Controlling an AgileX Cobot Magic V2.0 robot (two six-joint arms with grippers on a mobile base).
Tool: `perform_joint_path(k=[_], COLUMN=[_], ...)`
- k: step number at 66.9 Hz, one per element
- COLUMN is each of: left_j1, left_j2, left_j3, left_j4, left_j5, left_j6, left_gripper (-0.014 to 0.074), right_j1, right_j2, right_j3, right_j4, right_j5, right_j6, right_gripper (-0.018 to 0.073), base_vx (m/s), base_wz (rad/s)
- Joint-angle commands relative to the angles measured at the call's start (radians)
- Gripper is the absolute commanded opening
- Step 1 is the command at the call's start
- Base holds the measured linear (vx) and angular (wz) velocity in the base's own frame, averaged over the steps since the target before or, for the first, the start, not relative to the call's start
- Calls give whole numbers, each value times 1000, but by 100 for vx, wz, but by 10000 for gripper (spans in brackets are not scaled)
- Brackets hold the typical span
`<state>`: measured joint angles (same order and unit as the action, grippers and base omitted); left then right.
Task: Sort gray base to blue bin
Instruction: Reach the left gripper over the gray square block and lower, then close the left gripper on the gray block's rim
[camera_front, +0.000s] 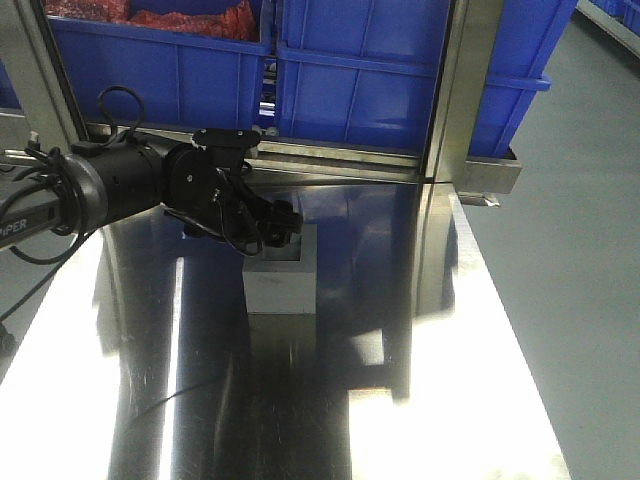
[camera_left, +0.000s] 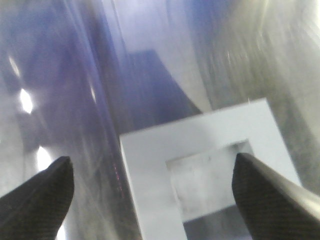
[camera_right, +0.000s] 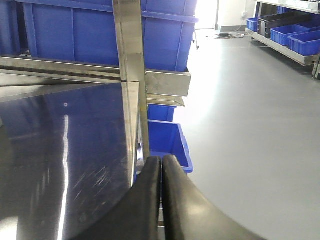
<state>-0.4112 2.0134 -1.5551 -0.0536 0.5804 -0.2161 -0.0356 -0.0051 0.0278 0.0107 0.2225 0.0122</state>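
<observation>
The gray base (camera_front: 282, 278) stands on the steel table (camera_front: 420, 400), its square recess facing up. My left gripper (camera_front: 278, 230) hovers right over its top, reaching in from the left. In the left wrist view the gray base (camera_left: 150, 165) fills the lower middle, and the left gripper (camera_left: 152, 197) is open: one fingertip (camera_left: 40, 192) is out past the block's left edge, the other (camera_left: 270, 195) over the recess's right side. Blue bins (camera_front: 390, 80) line the shelf behind the table. My right gripper (camera_right: 161, 167) is shut on nothing, at the table's right edge.
A steel upright post (camera_front: 460, 90) and a shelf rail (camera_front: 380, 165) run along the back of the table. One back bin holds red material (camera_front: 190, 15). Another blue bin (camera_right: 167, 140) sits on the floor beside the table. Grey floor (camera_front: 580, 250) lies to the right.
</observation>
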Motion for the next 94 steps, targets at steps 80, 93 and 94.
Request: perform_joint_path(k=[80, 93, 94], left_j1=[-1, -1, -1], left_j2=[-12, -46, -48], left_j3=[-32, -32, -32], left_j4=[-17, -6, -5], left_j5=[137, 77, 72], left_j6=[-7, -7, -7], left_gripper=[-8, -7, -7], right_j1=[1, 1, 1], right_j2=[18, 18, 18], right_j3=[2, 2, 2], right_j4=[-4, -4, -4], right_j5=[-72, -72, -72], right_j6=[-12, -12, -12], right_gripper=[-5, -5, -5], base_vx=[0, 0, 0], base_wz=[0, 0, 0])
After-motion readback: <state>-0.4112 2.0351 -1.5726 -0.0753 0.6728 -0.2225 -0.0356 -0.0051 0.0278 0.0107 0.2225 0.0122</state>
